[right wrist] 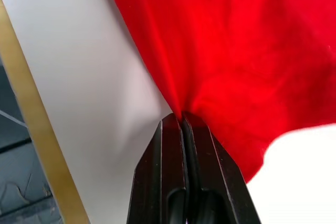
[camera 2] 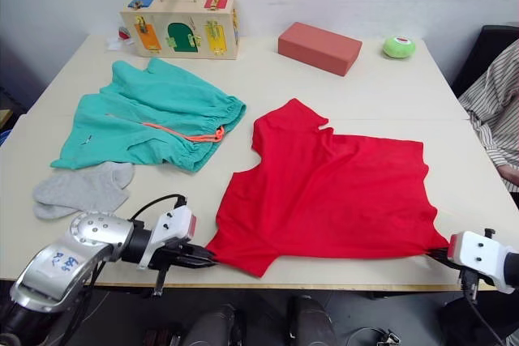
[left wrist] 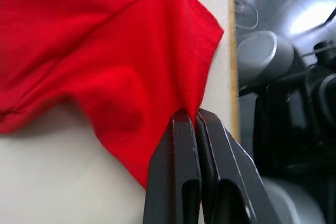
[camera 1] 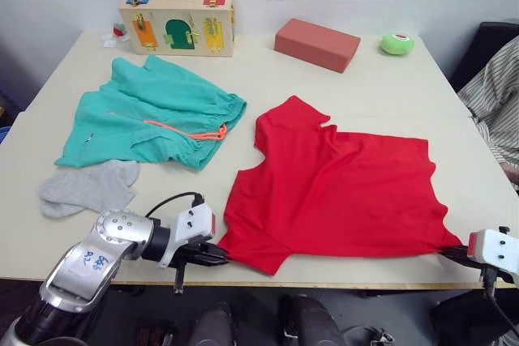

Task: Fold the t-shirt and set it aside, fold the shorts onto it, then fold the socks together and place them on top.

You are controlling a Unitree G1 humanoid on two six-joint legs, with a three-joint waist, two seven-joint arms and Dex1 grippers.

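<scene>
**Both claws clamped on the t-shirt at the near edge of the surface**

The left arm reaches in low from the near left corner, forearm lying almost level with the surface, its left claw (camera 1: 212, 255) pinched tight on the near left sleeve corner of the t-shirt (camera 1: 340, 188). The right arm comes in from the near right corner, and the right claw (camera 1: 448, 250) is likewise closed on the shirt's near right corner, where the cloth draws into a small point.

The t-shirt lies spread flat on the right half of the surface (camera 1: 381, 87), along the near edge. The shorts (camera 1: 150, 111) lie on the left half, toward the far edge, with the orange drawstring showing. The socks (camera 1: 89, 188) sit just nearer than the shorts, close to the left edge, touching or almost touching them.

At the far edge stand a wooden latch box (camera 1: 177, 23), a red block (camera 1: 316, 44) and a green round object (camera 1: 396, 43). A striped sleeve (camera 1: 495, 99) of a person shows past the right edge.

The left wrist view shows the black fingers (left wrist: 176, 177) pressed together with red cloth caught between them beside the surface's edge. The right wrist view shows the same closed pinch, with folds fanning out from the grip.
</scene>
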